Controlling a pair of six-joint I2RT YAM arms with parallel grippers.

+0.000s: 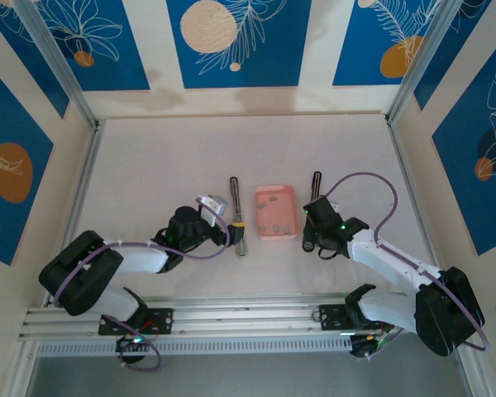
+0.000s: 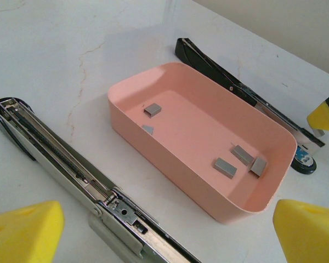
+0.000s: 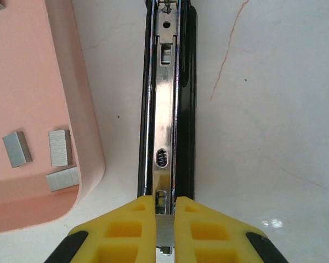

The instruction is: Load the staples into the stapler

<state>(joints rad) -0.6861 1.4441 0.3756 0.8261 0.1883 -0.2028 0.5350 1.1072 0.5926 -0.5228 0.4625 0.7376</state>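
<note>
- Overhead: the stapler point(image 1: 316, 190) lies just right of the pink tray point(image 1: 276, 238).
- Left wrist: my left gripper point(image 2: 167, 230) hangs wide open near the staples point(image 2: 225, 167) in the pink tray. I judge setting the right gripper's staples into the stapler is next, and it needs a fine pinch.
- Right wrist: my right gripper point(image 3: 165, 219) clamps a block of staples at the stapler's end.

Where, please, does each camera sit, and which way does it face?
Top: above and behind, looking down on the table; left arm and right arm show.
Left wrist: low, facing across the pink tray; open left pincer shows.
Right wrist: looking down along the stapler; right pincer shut on a block of staples.
Shared: both wrist views show tray and staples.
</note>
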